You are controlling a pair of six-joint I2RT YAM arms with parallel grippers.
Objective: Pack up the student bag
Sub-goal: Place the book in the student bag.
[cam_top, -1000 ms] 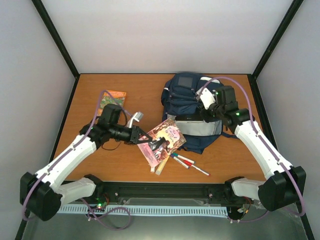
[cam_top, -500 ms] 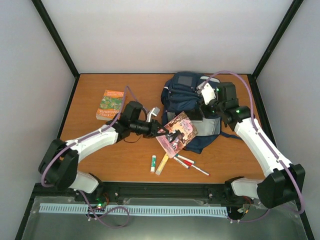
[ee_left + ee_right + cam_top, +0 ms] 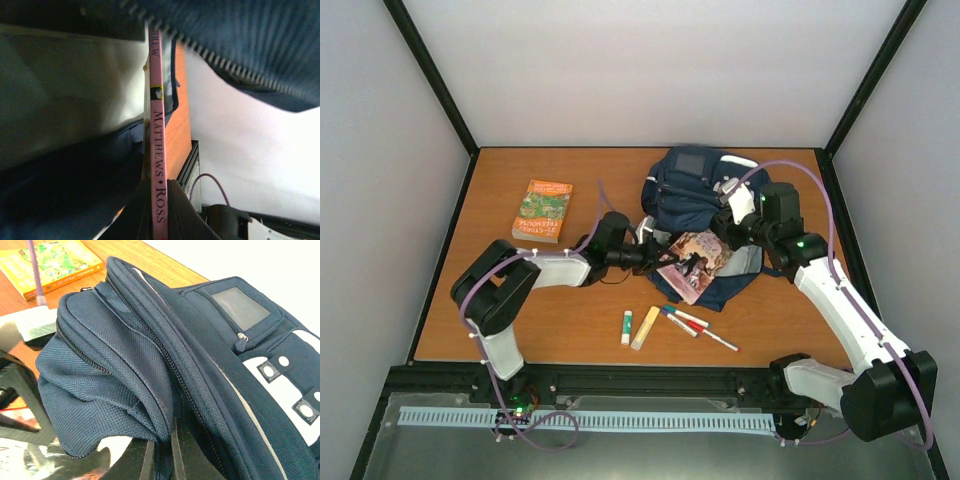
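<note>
Since 0.5 s ago the left arm has reached further right, carrying the pink paperback (image 3: 698,262) off the bare table (image 3: 570,300). The book now overlaps the near front of the student bag (image 3: 685,185). The right arm has shifted only slightly. Left gripper (image 3: 159,202): jaws narrow, clamped on the paperback at its spine end, one finger on each cover. The spine stands upright in the wrist view, lettered "MATTHEWS ROSS". Dark blue zipped fabric hangs above the book's far end in that view; whether the book has entered the opening I cannot tell. Right gripper (image 3: 161,452): nearly closed, pinching a fold of the bag's fabric beside a zip line. Bag lies at the back right of the table, with its white patch and buckles toward the right arm and a window pocket at the far end. Orange-and-green book (image 3: 543,210) lies flat at back left, well apart from the bag. Near the front edge: glue stick (image 3: 627,327), yellow stick (image 3: 644,328) just beside it, pens (image 3: 695,324) to their right, all apart from both grippers.
</note>
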